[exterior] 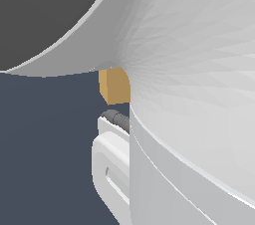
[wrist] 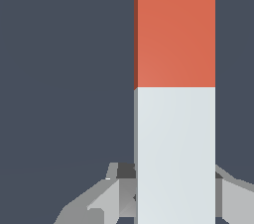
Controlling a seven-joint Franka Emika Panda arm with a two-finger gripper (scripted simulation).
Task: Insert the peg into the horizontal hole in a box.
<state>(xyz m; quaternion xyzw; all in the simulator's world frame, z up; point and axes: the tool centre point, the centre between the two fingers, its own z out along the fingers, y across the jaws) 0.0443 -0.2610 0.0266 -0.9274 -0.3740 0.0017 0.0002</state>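
The wrist view shows the peg standing long between my fingers, with an orange-red half further from the hand and a white half closer to it. My gripper is shut on the peg's white half. One grey finger presses on one side of it, and the other finger presses on the opposite side. In the exterior view only a slice of the tan box shows behind the arm. The hole is hidden.
The arm's big white and dark links fill most of the exterior view and block the scene. A smaller white arm part with a dark grey piece sits below the box. The floor is dark blue-grey.
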